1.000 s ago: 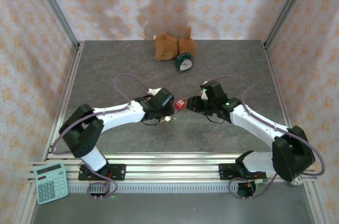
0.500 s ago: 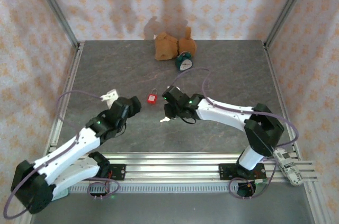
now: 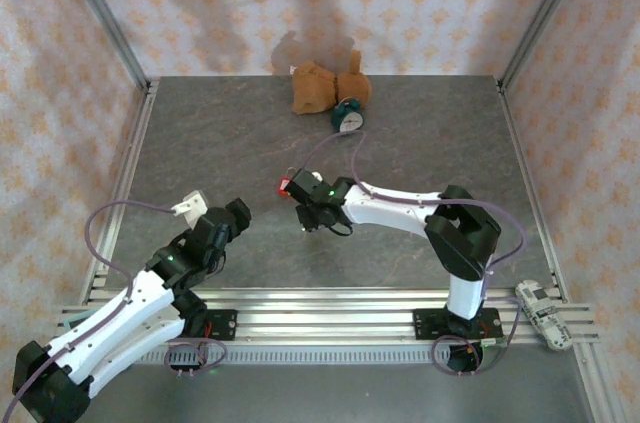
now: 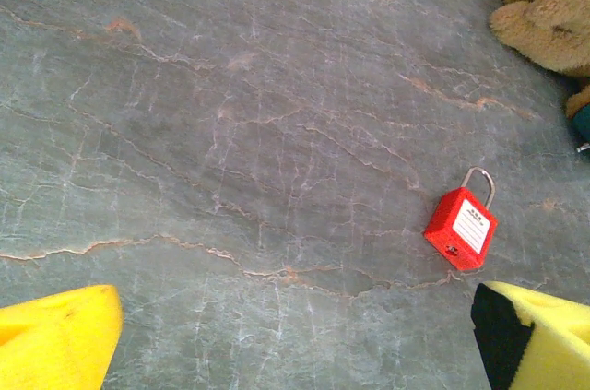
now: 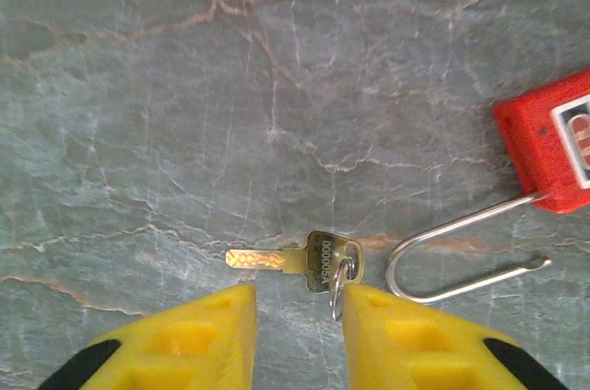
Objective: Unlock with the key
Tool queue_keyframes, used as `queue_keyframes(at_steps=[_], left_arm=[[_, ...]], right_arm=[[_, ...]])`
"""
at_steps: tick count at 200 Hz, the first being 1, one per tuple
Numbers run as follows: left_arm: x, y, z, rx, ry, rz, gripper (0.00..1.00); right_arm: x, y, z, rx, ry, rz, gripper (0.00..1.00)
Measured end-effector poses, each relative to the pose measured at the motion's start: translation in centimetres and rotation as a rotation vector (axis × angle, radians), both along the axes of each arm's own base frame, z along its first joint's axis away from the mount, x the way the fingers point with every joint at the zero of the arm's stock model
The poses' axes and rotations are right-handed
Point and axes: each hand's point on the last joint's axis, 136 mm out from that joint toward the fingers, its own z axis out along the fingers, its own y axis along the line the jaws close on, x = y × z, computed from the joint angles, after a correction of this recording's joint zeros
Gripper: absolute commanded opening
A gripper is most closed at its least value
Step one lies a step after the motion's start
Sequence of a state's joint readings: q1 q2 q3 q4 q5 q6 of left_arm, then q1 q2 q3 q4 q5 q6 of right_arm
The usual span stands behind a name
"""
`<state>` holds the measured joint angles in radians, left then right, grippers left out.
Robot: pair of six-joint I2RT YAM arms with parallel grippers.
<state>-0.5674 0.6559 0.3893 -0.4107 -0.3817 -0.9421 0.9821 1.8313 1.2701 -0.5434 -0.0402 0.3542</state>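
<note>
The thin brass key (image 5: pixel 293 261) lies flat on the tabletop (image 5: pixel 138 132). Its head carries a ring and a stamp that reads about D00005. The right gripper (image 5: pixel 297 302) hangs part-open astride it, gripping nothing. A red padlock (image 5: pixel 553 141) beside it has its shackle sprung. The left gripper (image 4: pixel 295 316), wide open and empty, has drawn back since a second ago.

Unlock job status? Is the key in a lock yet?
Looks done: one red padlock lies with its shackle open, one end free. In hand: nothing. The key lies on the table, in no lock, just ahead of the open right claw. Possibly left: a second padlock, whose shackle looks closed.
</note>
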Motion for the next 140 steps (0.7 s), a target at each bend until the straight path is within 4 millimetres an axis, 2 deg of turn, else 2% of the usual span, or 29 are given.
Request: queue_keyframes(at_steps=[48,105,140], left_arm=[[0.3,-0.4,-0.8,0.007,0.028,-0.009,0.96],[0.3,-0.7,-0.7,-0.022,0.019,-0.015,0.95],[0.3,-0.8,-0.5,-0.028,0.012,-0.017,0.95]], right_arm=[[-0.3,-0.9,-1.8,-0.066,0.028,-0.008,0.26],[-0.2,-1.1,-2.8,-0.096,0.036,-0.011,0.20],[0.0,-1.1,-2.7,-0.104,0.023,-0.013,0.12]])
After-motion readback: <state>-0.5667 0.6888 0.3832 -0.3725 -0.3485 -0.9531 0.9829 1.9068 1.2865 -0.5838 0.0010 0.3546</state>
